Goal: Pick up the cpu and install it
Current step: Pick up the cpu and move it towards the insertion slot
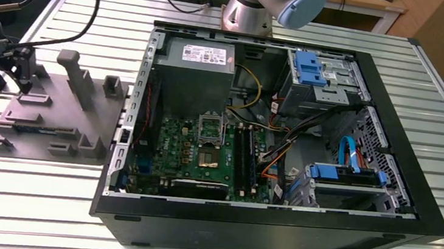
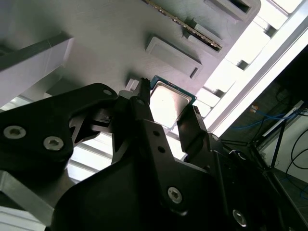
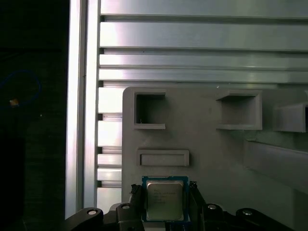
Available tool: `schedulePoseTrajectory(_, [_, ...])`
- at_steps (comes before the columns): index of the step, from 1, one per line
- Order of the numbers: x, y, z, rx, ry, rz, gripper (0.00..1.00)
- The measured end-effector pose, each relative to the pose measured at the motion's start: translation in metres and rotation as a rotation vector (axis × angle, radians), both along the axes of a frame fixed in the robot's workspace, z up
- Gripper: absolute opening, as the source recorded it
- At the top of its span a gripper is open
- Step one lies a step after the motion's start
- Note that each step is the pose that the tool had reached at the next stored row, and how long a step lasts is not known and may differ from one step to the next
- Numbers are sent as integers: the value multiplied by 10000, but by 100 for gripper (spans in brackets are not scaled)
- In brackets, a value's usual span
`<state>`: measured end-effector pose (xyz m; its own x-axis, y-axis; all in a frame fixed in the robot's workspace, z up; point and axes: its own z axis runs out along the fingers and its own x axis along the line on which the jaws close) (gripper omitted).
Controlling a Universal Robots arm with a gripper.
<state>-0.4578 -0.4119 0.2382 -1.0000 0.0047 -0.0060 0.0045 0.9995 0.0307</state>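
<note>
Ribbed aluminium makes up the worktop (image 1: 35, 204), which carries an open black computer case (image 1: 277, 231) toward its middle. A grey fixture tray (image 1: 51, 117) lies beside the case, toward the worktop's edge on the exterior view's left. The gripper (image 1: 10, 79) stands over the tray's edge farthest from the case. In the first wrist view the cpu (image 3: 164, 199) sits flat, metal top up, just inside that edge. Whether it rests on the tray or hangs just clear of it cannot be told. The jaws sit against two opposite sides of the chip and appear clamped on its thin rim (no gap shows on either side, and the second wrist view agrees). Judging from these pictures, the hold is the weak point. The jaws bear on a very slim edge, so a small tilt or an off-centre squeeze could let the chip pivot, slip, or drop skewed onto the tray. A skewed chip would meet the socket (image 1: 209, 129) on the green board (image 1: 175, 150) out of square, where it could bind on the metal frame or press unevenly. Loose cables (image 1: 272, 160) cross the case near the board and could snag the arm as it reaches in.
</note>
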Motion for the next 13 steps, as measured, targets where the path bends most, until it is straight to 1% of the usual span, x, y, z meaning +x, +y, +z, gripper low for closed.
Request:
schedulePoseTrajectory(10, [9,1,18,-9,0,1,47])
schedulePoseTrajectory(13, [8,1,32,-10,2,1,47])
